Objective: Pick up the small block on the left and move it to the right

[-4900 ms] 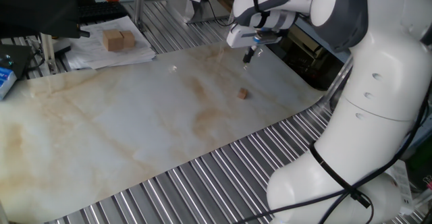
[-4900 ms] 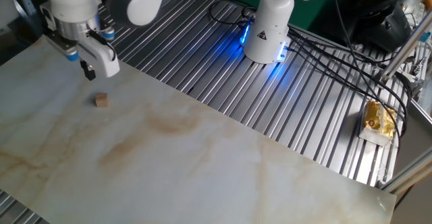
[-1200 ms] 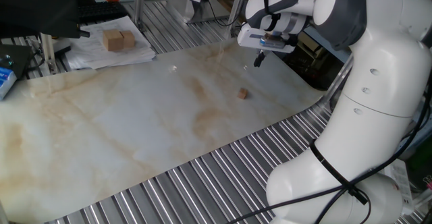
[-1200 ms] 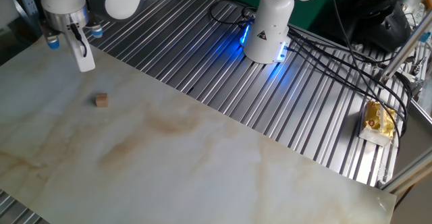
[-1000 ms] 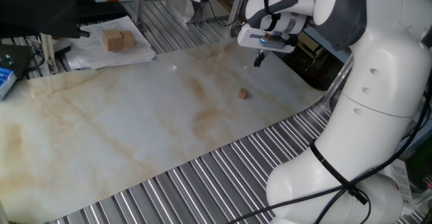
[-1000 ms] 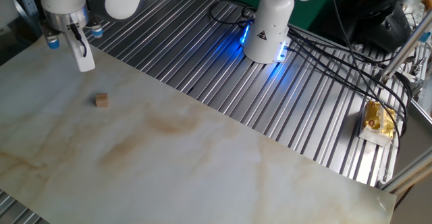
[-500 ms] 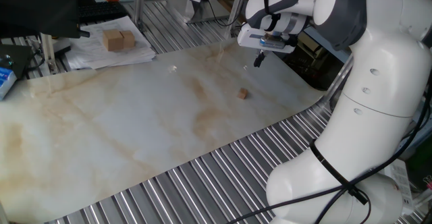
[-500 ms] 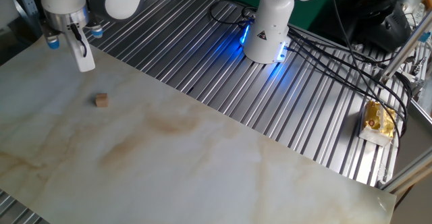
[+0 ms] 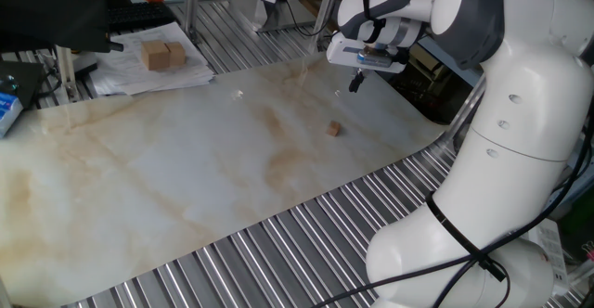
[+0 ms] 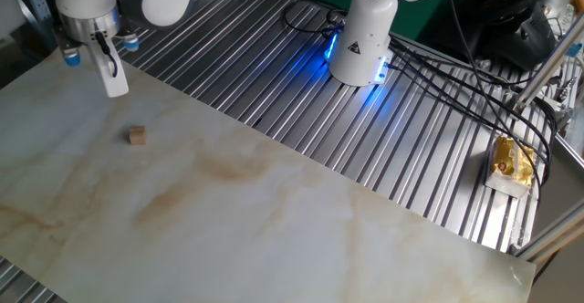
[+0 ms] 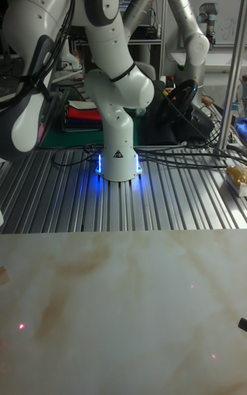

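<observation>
Hovering empty above the marbled tabletop (image 10: 274,221), your white two-finger gripper (image 10: 111,82) has its fingers pressed together, apparently poised for descent; the tiny light-brown wooden cube (image 10: 137,136) sits untouched at its five o'clock, nearby.

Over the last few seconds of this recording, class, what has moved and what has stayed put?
The pincer shifted a little further from the small block and turned about its own axis. It has held that pose for the last second. It took hold of nothing. The small block stayed on the marbled table, untouched, and the two larger blocks did not move.
</observation>
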### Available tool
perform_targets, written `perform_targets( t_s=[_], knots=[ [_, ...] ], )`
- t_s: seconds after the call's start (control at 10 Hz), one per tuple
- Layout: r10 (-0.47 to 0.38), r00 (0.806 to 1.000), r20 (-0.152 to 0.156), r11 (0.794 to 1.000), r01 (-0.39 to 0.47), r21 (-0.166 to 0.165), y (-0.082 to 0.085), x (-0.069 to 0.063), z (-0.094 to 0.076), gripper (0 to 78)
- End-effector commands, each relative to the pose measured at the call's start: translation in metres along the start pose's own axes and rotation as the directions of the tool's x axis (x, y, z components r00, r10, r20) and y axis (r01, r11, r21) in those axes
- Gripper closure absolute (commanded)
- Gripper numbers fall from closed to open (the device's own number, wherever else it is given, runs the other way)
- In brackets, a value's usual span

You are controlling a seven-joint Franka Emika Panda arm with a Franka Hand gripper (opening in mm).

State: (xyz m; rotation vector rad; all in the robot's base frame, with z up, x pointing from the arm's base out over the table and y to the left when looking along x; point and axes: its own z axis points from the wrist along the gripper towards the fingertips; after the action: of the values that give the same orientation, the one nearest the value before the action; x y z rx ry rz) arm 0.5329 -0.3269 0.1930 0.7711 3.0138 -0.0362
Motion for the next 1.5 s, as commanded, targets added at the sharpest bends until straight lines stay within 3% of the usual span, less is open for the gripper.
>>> perform_targets(
  t_s=[0.1, 0.2, 0.3, 1.5],
  knots=[
    [-0.002, 1.000, 0.003, 1.000, 0.002, 0.001, -0.0004, -0.0008, -0.0015, 77.6],
    [-0.001, 1.000, 0.003, 1.000, 0.001, 0.001, -0.0004, -0.0008, -0.0015, 77.6],
    [-0.001, 1.000, 0.003, 1.000, 0.001, 0.001, -0.0004, -0.0008, -0.0015, 0.2],
    [-0.001, 1.000, 0.003, 1.000, 0.001, 0.001, -0.0004, -0.0008, -0.0015, 0.2]
  ],
)
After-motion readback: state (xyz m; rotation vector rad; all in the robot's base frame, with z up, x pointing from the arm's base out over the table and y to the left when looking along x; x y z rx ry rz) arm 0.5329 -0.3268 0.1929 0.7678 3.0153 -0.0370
